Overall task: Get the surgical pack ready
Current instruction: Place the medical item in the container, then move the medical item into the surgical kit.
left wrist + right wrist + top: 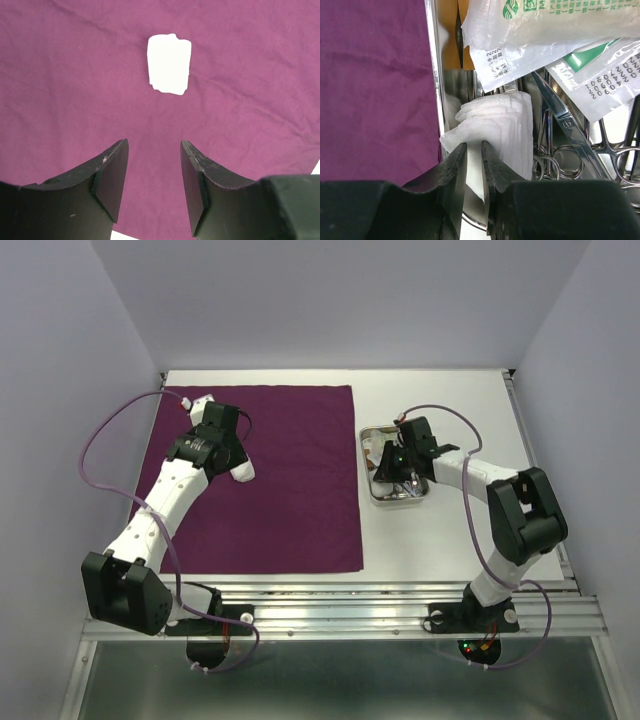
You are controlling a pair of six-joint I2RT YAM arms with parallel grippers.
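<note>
We saw the deep-purple cloth drape point(300, 490) spread flat on the white worktop point(450, 540). The small shiny steel tray point(433, 70) sat just off the drape's 3 o'clock edge. The left end effector point(153, 145) hung over the drape, jaws apart and empty, with one white gauze pad point(170, 63) lying at its 12 o'clock. In the tray, the right end effector point(474, 145) stood barely parted at a stack of folded white gauze point(505, 125). We could not tell whether it gripped the stack. Steel scissors point(560, 115) and clear printed packets point(535, 30) lay at 1 o'clock.

Packets point(545, 30) overlap the scissors point(566, 120) — tips hidden.
</note>
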